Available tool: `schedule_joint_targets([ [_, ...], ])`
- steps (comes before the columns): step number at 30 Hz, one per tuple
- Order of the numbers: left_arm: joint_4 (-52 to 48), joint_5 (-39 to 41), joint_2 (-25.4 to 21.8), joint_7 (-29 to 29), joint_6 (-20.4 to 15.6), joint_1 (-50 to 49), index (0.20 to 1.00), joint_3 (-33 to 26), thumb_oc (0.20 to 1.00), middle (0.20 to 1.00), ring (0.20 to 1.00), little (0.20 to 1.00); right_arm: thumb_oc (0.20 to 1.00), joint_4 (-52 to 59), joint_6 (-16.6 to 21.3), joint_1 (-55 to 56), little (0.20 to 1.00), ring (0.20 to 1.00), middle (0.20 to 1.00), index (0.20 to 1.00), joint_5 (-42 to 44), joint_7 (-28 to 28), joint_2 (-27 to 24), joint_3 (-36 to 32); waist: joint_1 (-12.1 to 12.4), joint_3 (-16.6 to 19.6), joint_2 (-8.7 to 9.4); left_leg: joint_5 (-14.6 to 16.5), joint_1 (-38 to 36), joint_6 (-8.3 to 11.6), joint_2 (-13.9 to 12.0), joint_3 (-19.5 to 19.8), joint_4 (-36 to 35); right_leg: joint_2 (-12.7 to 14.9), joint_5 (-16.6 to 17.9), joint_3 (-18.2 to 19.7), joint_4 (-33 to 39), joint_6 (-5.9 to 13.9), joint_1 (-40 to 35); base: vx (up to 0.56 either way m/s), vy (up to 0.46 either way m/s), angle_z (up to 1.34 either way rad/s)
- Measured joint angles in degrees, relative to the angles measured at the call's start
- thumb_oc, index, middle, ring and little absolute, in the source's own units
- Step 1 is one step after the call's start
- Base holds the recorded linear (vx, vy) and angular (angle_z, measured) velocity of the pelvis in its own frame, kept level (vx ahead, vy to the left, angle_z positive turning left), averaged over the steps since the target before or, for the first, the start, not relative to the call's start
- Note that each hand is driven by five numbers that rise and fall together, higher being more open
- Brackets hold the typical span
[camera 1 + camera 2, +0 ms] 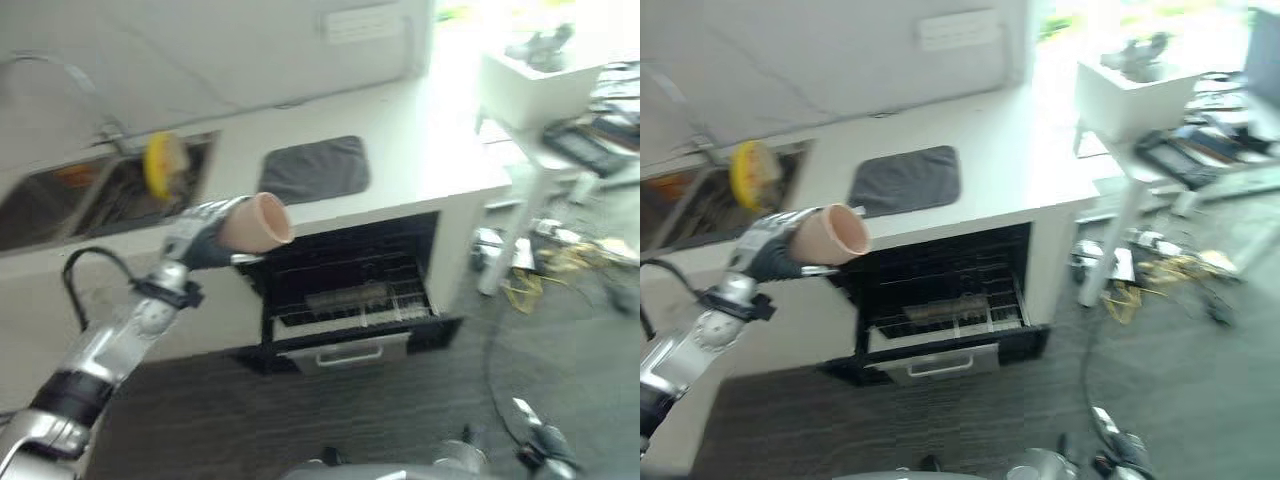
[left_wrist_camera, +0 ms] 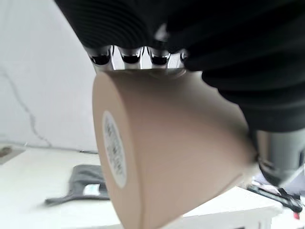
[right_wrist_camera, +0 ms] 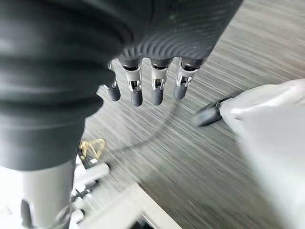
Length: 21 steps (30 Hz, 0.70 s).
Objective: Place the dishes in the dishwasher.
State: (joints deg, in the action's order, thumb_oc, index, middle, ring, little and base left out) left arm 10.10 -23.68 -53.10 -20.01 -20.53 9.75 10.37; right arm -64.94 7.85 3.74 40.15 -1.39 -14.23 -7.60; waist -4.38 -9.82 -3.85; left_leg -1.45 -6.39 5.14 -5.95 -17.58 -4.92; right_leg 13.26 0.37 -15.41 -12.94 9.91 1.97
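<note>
The white bench (image 1: 420,160) carries a sink (image 1: 110,195) at its left end and a dark grey mat (image 1: 315,168) near its middle. Below its front edge the dishwasher (image 1: 345,290) stands open, rack (image 1: 355,305) showing. The left hand (image 1: 195,238) grips a tan cup (image 1: 257,222) (lying sideways) in front of the bench's front edge, beside the dishwasher's opening. The right hand (image 3: 147,81) hangs over the floor, fingers relaxed, holding nothing.
</note>
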Motion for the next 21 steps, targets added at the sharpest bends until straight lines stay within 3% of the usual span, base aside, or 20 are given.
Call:
schedule_joint_targets([
  [1, -2.4, 0.0, -1.3, 0.1, 0.1, 0.1, 0.200, -0.1, 0.200, 0.200, 0.200, 0.200, 1.000, -0.8, -0.2, 1.9, 1.000, 1.000, 1.000, 1.000, 1.6, 1.2, 0.3, 0.2, 0.6, 0.2, 2.21, -0.4, 0.7, -1.05, 0.9, 0.1, 0.1, -0.4, -1.9, -1.2, 1.9, -1.38, -1.3, -0.04, -0.063, 0.20],
  [2, -3.8, 0.1, -2.9, 0.0, 0.2, 0.5, 0.200, 0.1, 0.200, 0.200, 0.200, 0.200, 1.000, -3.6, -0.5, 2.4, 1.000, 1.000, 1.000, 1.000, 2.9, 2.5, 0.3, 0.2, 1.1, 0.3, 4.44, -0.5, 1.0, -1.89, 2.1, 0.8, 0.1, 0.1, -1.6, -0.6, 6.0, -1.55, -3.4, -0.03, -0.069, 0.42],
  [3, -3.5, 0.0, -2.9, 0.0, 0.6, 2.2, 0.200, 1.4, 0.200, 0.200, 0.200, 0.200, 1.000, -5.6, -1.1, 3.1, 1.000, 1.000, 1.000, 1.000, 3.9, 3.1, 0.3, 0.2, 1.1, 0.2, 5.39, -1.0, 1.1, -2.46, 2.5, 2.2, 0.1, -0.1, -0.4, -0.4, 9.2, -1.40, -5.9, -0.02, -0.041, 0.51],
  [7, -3.8, 0.0, -2.8, 0.5, 2.0, 2.0, 0.200, 1.6, 0.200, 0.200, 0.200, 0.200, 1.000, -2.3, -2.0, 3.4, 1.000, 1.000, 1.000, 1.000, 3.8, 6.1, 0.4, 2.4, 2.0, 1.0, 6.65, -1.4, -0.3, -2.07, 1.9, 2.1, 0.0, -0.8, 2.8, -0.6, 16.4, -0.97, -9.9, 0.00, -0.014, 0.12],
  [11, -7.7, 0.0, -2.3, 0.7, 1.7, 1.9, 0.200, 2.2, 0.200, 0.200, 0.200, 0.200, 1.000, 0.3, -2.5, 2.6, 1.000, 1.000, 1.000, 1.000, 3.7, 7.9, -0.7, 2.7, 1.6, 2.3, 2.48, -1.8, -0.9, -0.92, 0.1, 2.8, -0.3, -2.9, 2.8, -0.9, 17.9, -1.36, -11.6, 0.01, 0.001, 0.04],
  [13, -8.0, 0.0, -1.1, 0.9, 1.1, 1.7, 0.200, 2.0, 0.200, 0.200, 0.200, 0.200, 1.000, 0.3, -2.5, 2.7, 1.000, 1.000, 1.000, 1.000, 3.7, 8.5, -1.6, 2.7, 1.6, 3.1, 1.50, -1.9, -0.9, -0.74, -0.1, 3.0, -0.4, -3.1, 2.7, -0.9, 17.9, -1.46, -11.6, 0.00, 0.000, 0.00],
  [15, -7.9, 0.0, -0.9, 1.7, 0.6, 1.6, 0.200, 2.0, 0.200, 0.200, 0.200, 0.200, 1.000, 0.3, -2.5, 2.7, 1.000, 1.000, 1.000, 1.000, 3.7, 9.1, -2.1, 3.2, 1.5, 3.5, 1.51, -1.9, -0.9, -0.68, -0.2, 2.9, -0.4, -3.1, 2.8, -0.8, 18.0, -1.49, -11.5, 0.00, 0.000, 0.00],
  [21, -7.8, 0.0, -0.9, 5.2, 0.3, 0.7, 0.200, 2.0, 0.200, 0.200, 0.200, 0.200, 1.000, 0.0, -2.5, 4.1, 1.000, 1.000, 1.000, 1.000, 1.2, 10.7, -1.6, 5.0, 1.3, 6.1, 4.62, -1.2, -0.7, -0.08, 0.0, 2.5, -0.4, -2.9, 2.8, -0.1, 18.3, -1.43, -10.6, 0.04, 0.005, -0.05],
])
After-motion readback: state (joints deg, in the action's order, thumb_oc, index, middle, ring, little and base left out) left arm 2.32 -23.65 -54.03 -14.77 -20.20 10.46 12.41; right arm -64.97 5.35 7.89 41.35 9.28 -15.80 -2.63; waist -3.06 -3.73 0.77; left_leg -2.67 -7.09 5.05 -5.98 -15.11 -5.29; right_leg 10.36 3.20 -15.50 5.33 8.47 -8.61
